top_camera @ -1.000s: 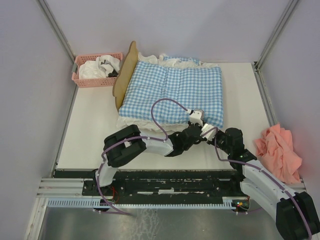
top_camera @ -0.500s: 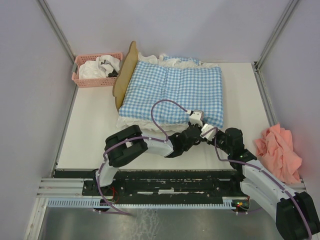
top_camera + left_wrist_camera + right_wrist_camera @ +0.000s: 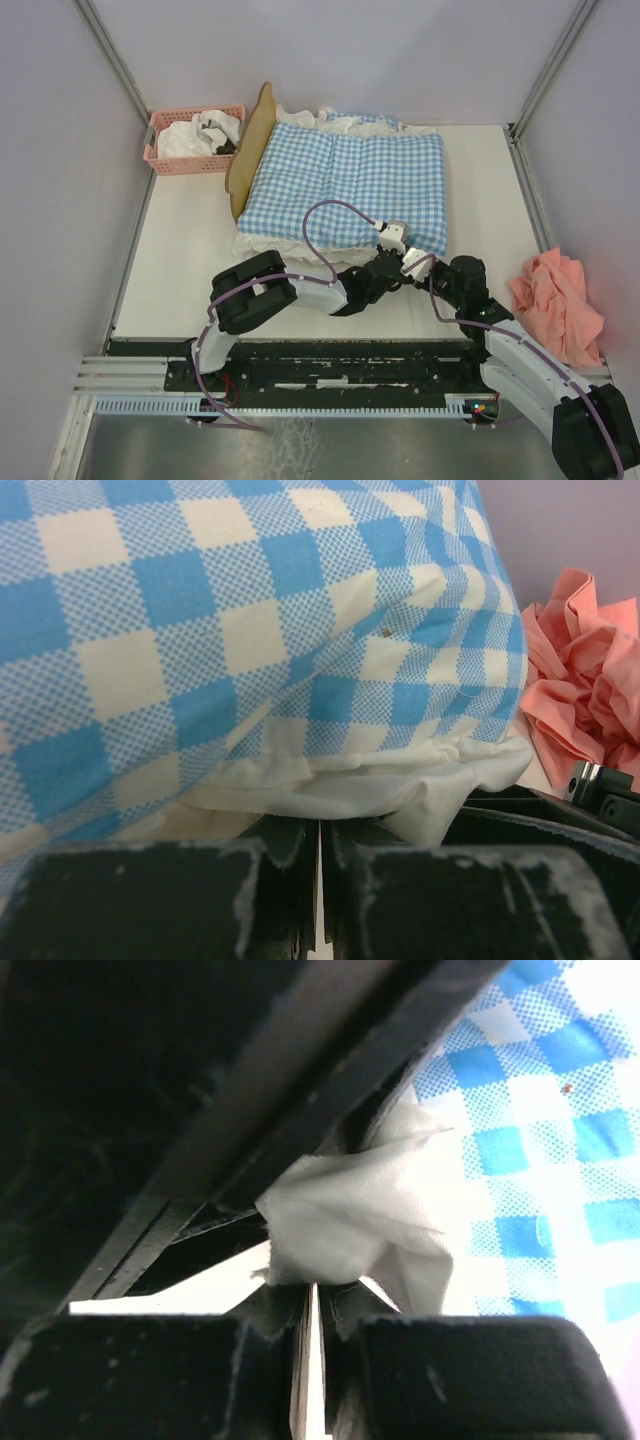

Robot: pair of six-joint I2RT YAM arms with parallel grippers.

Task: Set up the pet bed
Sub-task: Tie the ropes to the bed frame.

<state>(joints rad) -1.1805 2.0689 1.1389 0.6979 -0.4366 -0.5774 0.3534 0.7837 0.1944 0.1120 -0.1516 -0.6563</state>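
Note:
The pet bed shows only its wavy light-wood headboard point(image 3: 250, 150) at the left; blue-white gingham bedding point(image 3: 350, 185) covers the rest of it. Both grippers meet at the bedding's near right corner. My left gripper point(image 3: 397, 231) point(image 3: 321, 825) is shut, and the white ruffle point(image 3: 350, 785) lies across its tips; whether it is pinched does not show. My right gripper point(image 3: 409, 259) point(image 3: 318, 1295) has its jaws nearly together, with a bunch of white ruffle point(image 3: 340, 1210) caught at their tips.
A pink basket point(image 3: 195, 140) with white cloth stands at the back left beside the headboard. A crumpled salmon-pink cloth point(image 3: 558, 300) point(image 3: 585, 670) lies at the right table edge. A dark part of the other arm point(image 3: 150, 1080) fills the upper left of the right wrist view.

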